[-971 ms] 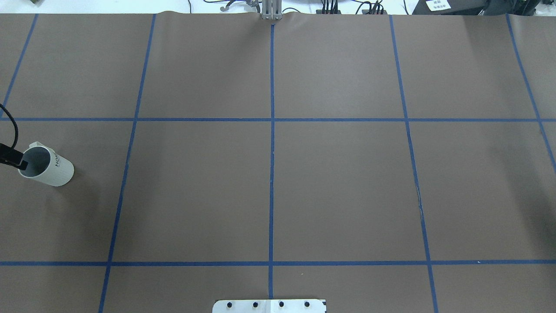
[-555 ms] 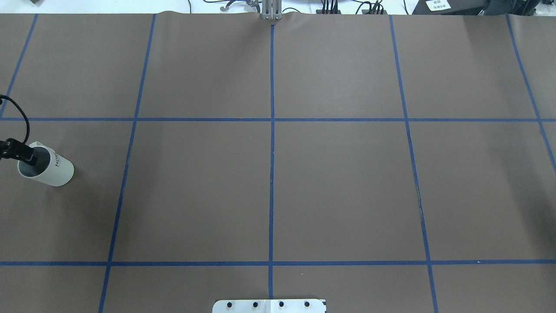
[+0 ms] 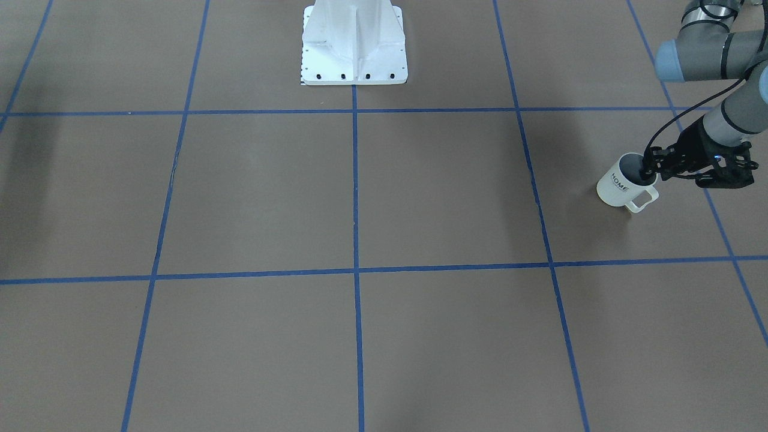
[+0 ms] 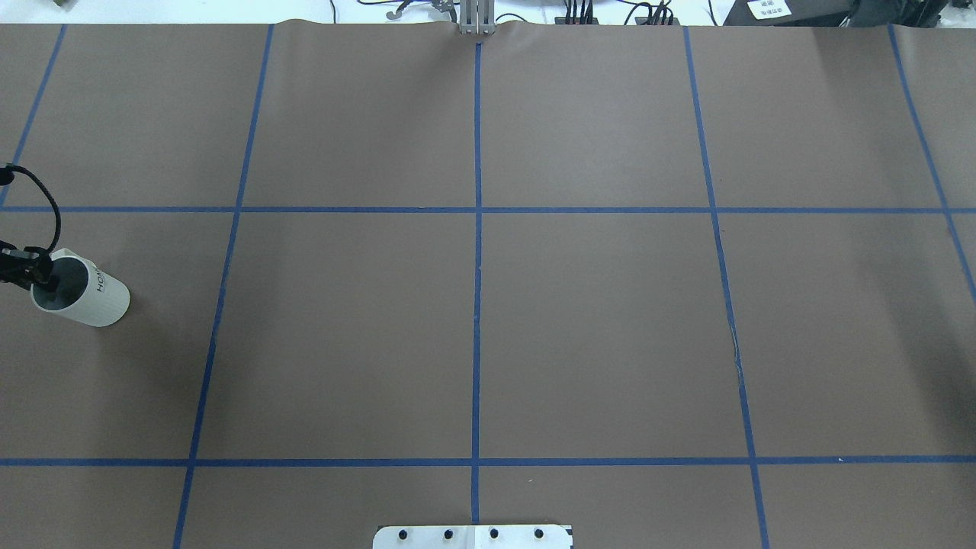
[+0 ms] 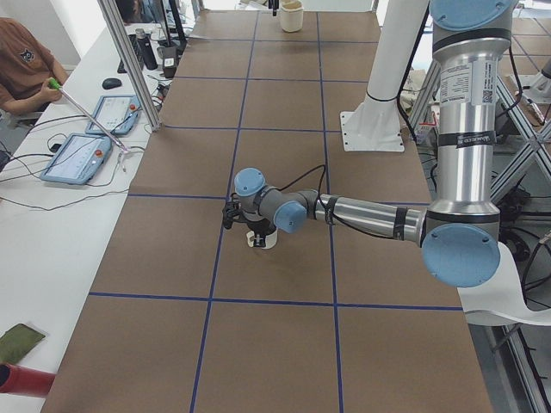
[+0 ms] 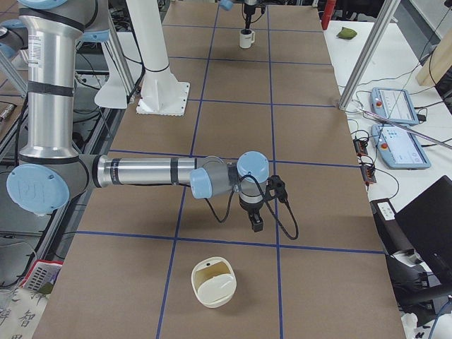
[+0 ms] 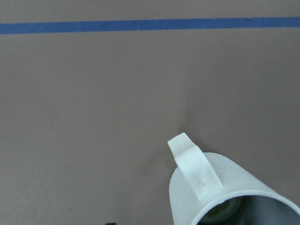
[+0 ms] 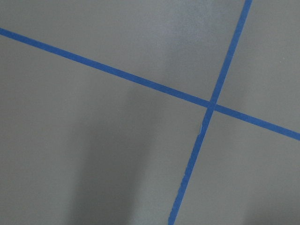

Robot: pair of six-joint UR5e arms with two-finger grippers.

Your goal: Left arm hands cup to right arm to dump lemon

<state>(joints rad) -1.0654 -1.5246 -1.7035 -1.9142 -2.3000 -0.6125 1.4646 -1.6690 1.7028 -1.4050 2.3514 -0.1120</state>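
The cream-white cup (image 4: 90, 303) with black "HOME" lettering stands upright at the table's far left, also shown as the cup (image 3: 614, 187) in the front-facing view. My left gripper (image 4: 44, 278) reaches down at the rim beside the handle, one finger inside the mouth and one outside, closing on the wall; it shows again as the left gripper (image 3: 650, 169). In the left wrist view the lemon (image 7: 224, 210) shows yellow-green inside the cup (image 7: 206, 187). My right gripper (image 6: 256, 222) hangs over bare table far from the cup; I cannot tell whether it is open or shut.
The white robot base (image 3: 354, 42) stands at the table's middle edge. A cream round container (image 6: 214, 282) sits on the table near the right arm. Tablets (image 6: 395, 106) lie on the side bench, where a person (image 5: 26, 60) sits.
The left gripper's finger went from the cup's near rim into the mouth, then drew back toward the left wall. Its cable loop rose. The cup stayed put.
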